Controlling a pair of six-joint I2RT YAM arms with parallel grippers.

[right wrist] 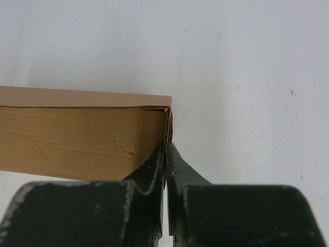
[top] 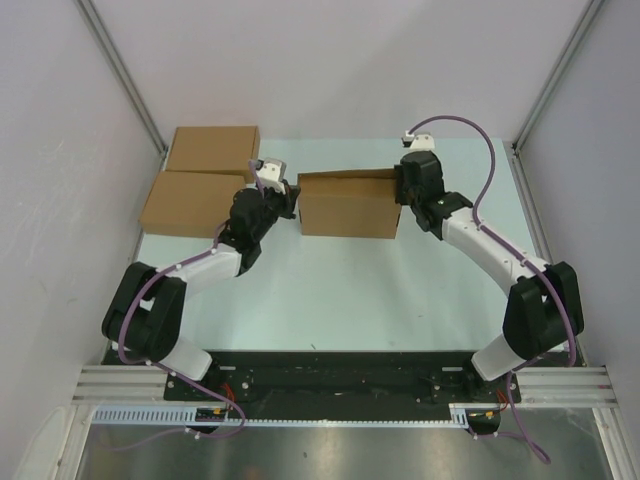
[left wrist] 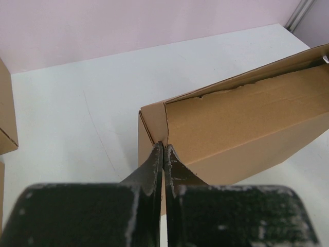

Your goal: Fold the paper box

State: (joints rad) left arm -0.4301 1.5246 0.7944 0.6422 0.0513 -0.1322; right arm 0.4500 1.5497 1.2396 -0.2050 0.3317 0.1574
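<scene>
The paper box (top: pixel 348 215) stands as a made-up brown cardboard box in the middle of the table, with its top flap slightly raised along the back. My left gripper (top: pixel 293 196) is at the box's left end. In the left wrist view the box (left wrist: pixel 247 123) fills the right side, and the shut left gripper (left wrist: pixel 164 147) has its tips against the left corner seam; the thin cardboard of the box's left end runs in between them. My right gripper (top: pixel 400 186) is at the right end. In the right wrist view the gripper (right wrist: pixel 167 146) is shut on the thin end wall of the box (right wrist: pixel 77 139).
Two flat brown boxes lie at the back left, one (top: pixel 213 150) behind the other (top: pixel 190 203), close to my left arm; an edge of one (left wrist: pixel 6 113) shows in the left wrist view. White walls and metal rails enclose the table (top: pixel 330 290).
</scene>
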